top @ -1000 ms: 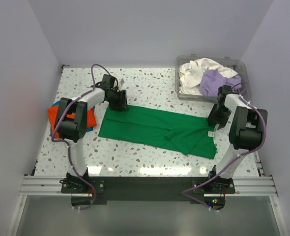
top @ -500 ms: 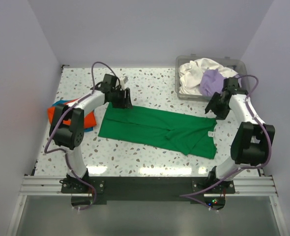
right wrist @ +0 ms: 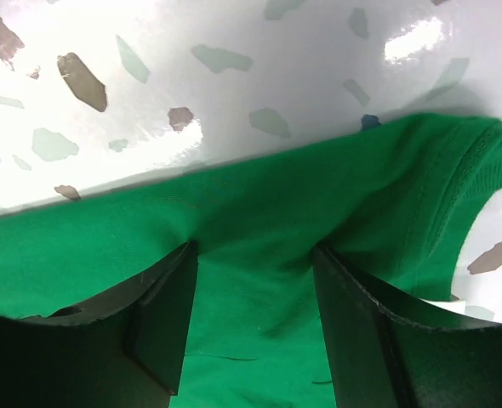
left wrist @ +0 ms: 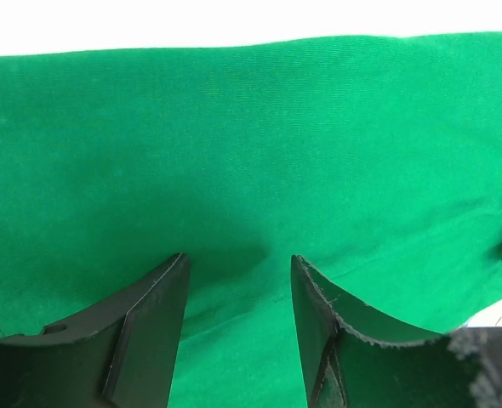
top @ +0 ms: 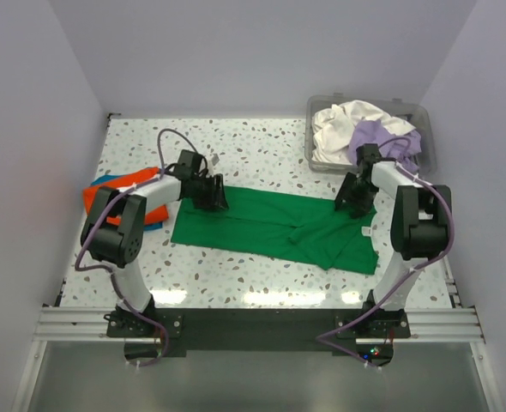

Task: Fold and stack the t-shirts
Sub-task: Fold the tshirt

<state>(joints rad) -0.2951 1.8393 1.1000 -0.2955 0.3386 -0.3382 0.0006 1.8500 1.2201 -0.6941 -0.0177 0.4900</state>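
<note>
From above, a folded orange t-shirt (top: 99, 202) lies at the left edge of the table (top: 262, 146). The left arm rises from its base and bends at the elbow, and its forearm crosses that shirt to the right. This sets the left gripper (top: 213, 196) on the far left corner of the green t-shirt (top: 270, 225). The green t-shirt is spread in a long band across the middle of the table.

The left wrist view shows the jaws: the left gripper (left wrist: 238, 263) is spread apart with nothing pinched. Its fingers (left wrist: 149, 327) point down at flat green cloth (left wrist: 251, 127), which fills nearly the whole view (whether the tips press into it cannot be told).

The right arm stands up from its base and folds back leftward, with the right gripper (top: 350, 199) over the shirt's far right edge. Its wrist camera shows the right gripper (right wrist: 253, 251) parted too, just inside the hem of the green cloth (right wrist: 106, 246) where it meets speckled tabletop (right wrist: 234, 85). A stitched seam curves at the right.

Behind it, in the far right corner and seen only from above, a clear bin (top: 310, 137) holds a crumpled white t-shirt (top: 343, 120) and a lavender t-shirt (top: 377, 137).
</note>
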